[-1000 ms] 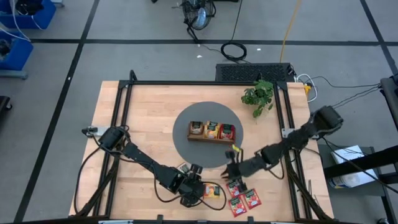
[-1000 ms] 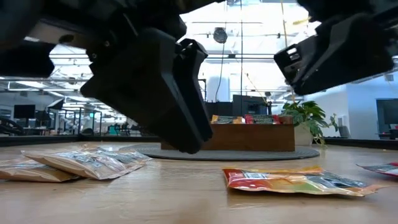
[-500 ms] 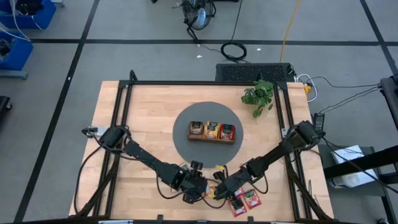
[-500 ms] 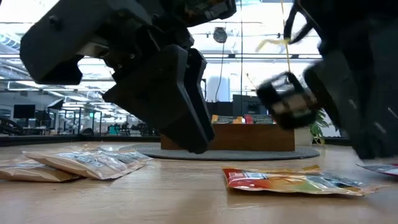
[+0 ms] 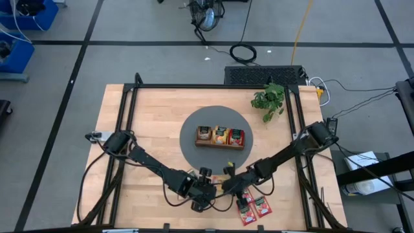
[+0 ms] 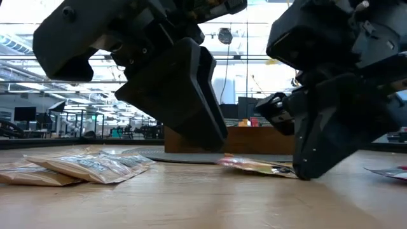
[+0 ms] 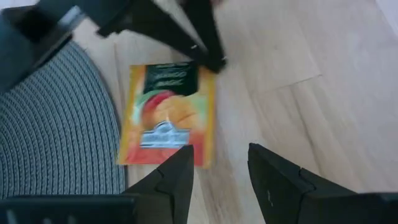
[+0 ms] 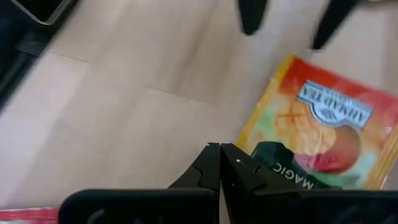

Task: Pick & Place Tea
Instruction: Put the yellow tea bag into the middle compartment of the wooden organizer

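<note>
Right gripper (image 8: 221,163) pinches the corner of the orange sachet (image 8: 314,134), fingers together on it, low at the mat's (image 7: 56,118) near edge (tray (image 5: 220,136) beyond), while left gripper (image 7: 217,171) hovers alongside, fingers apart.

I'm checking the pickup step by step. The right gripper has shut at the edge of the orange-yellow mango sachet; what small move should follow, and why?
Probably a short, slow lift. The right gripper is shut at the edge of the flat orange-yellow mango tea sachet, which the low view shows tilted, one end up. The left gripper hovers open close by. Lifting would prove the grip before carrying toward the brown wooden three-compartment tray.
</note>
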